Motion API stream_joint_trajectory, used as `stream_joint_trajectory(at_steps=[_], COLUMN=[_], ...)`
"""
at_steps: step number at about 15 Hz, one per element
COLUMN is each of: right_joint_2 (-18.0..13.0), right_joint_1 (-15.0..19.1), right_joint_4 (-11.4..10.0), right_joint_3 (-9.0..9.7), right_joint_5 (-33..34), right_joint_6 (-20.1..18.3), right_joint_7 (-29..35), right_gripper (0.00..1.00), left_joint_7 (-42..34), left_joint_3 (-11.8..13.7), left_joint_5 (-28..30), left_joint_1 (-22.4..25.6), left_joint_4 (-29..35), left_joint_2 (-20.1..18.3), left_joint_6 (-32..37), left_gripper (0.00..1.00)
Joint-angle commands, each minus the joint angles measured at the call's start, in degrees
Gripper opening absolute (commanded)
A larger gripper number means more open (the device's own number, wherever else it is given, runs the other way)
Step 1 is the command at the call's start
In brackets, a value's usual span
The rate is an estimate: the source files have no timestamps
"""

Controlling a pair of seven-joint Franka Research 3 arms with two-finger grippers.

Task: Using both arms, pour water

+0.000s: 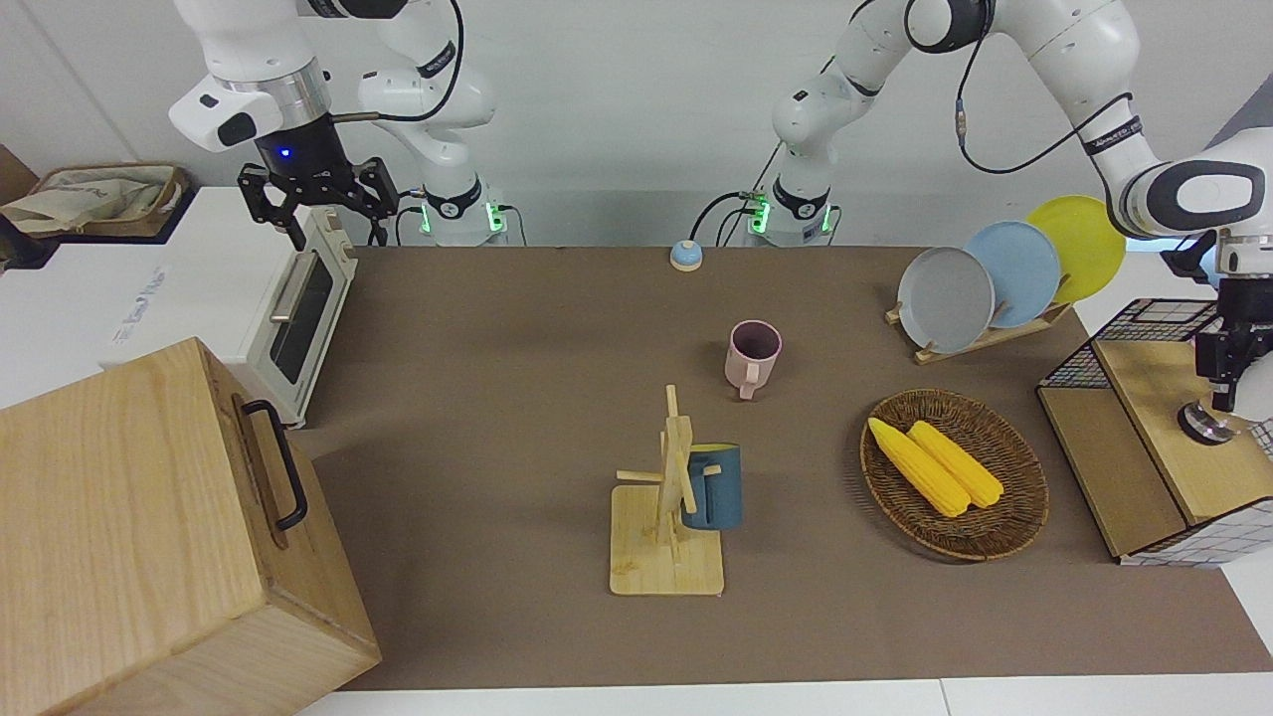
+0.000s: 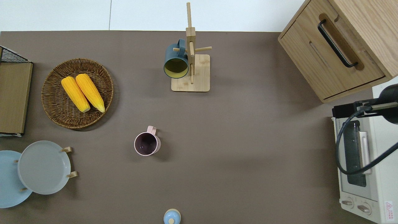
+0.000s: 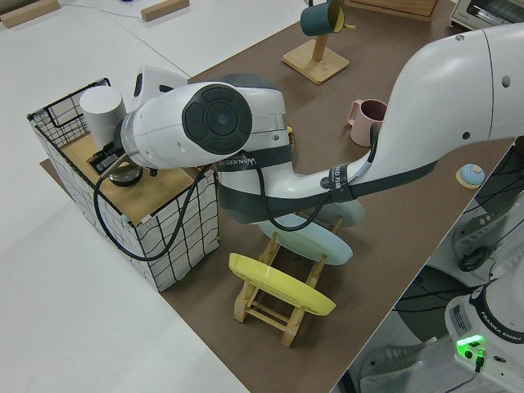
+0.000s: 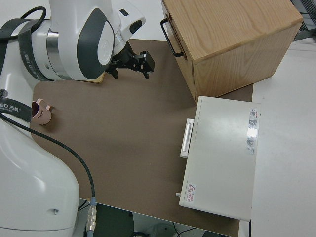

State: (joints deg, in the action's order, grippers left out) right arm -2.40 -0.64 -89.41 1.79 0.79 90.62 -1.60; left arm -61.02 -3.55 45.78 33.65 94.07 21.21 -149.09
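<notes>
Clock bearings here are taken from the pink mug, with twelve pointing away from the robots.

The brown desk (image 1: 497, 398) carries everything. Two white arms reach in. The right arm (image 1: 249, 60) holds the right gripper (image 1: 320, 204) in the air over the toaster oven (image 1: 298, 308), its jaws spread wide apart and holding nothing. The left arm (image 1: 1074, 60) stretches out to the nine o'clock end, where the left gripper (image 1: 1225, 388) points down over the wooden top of the wire crate (image 1: 1144, 328). A round silver-topped thing (image 1: 1208, 423) sits right under it. Whether the jaws are open or gripping, I cannot tell.

One wooden cabinet (image 1: 129, 517) with a black handle stands at about two o'clock, and the single toaster oven lies at three o'clock, nearer to the robots than the cabinet. At about ten o'clock sits one wicker basket (image 1: 1024, 477) with two corn cobs (image 1: 920, 467) side by side in it. One plate rack (image 1: 985, 338) at about eight o'clock holds three plates: grey (image 1: 945, 298), blue (image 1: 1014, 273) and yellow (image 1: 1079, 249).

There are two mugs. The pink mug (image 1: 754, 353) stands upright on the desk between the arms, well apart from both grippers. The dark blue mug (image 1: 718, 492) hangs on the mug tree (image 1: 668, 557) at one o'clock. A small blue bell (image 1: 686, 256) sits at six o'clock.
</notes>
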Motion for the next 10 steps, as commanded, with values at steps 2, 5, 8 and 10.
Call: stream_joint_trajectory(at_steps=[2, 5, 8, 10], right_joint_2=[0.29, 0.29, 0.29, 0.29], right_joint_1=[0.02, 0.02, 0.02, 0.02], right_joint_4=[0.55, 0.55, 0.55, 0.55], right_joint_3=[-0.12, -0.12, -0.04, -0.12], right_joint_5=[-0.88, -0.88, -0.88, -0.88], right_joint_6=[-0.18, -0.18, -0.18, -0.18], right_joint_7=[-1.21, -1.21, -1.21, -1.21], right_gripper=[0.992, 0.992, 0.994, 0.992], left_joint_7=[-0.07, 3.61, 12.65, 17.75], left_joint_3=[-0.15, 0.38, 0.47, 0.47], left_joint_5=[0.72, -2.51, -13.31, -20.00], left_joint_1=[0.19, -0.33, -0.42, -0.42], left_joint_4=[-2.05, -2.05, -2.84, -4.85], left_joint_2=[1.38, 0.77, -0.20, -0.81], left_joint_6=[-0.15, 0.99, 3.79, 8.00], left_gripper=[1.00, 1.00, 1.00, 1.00])
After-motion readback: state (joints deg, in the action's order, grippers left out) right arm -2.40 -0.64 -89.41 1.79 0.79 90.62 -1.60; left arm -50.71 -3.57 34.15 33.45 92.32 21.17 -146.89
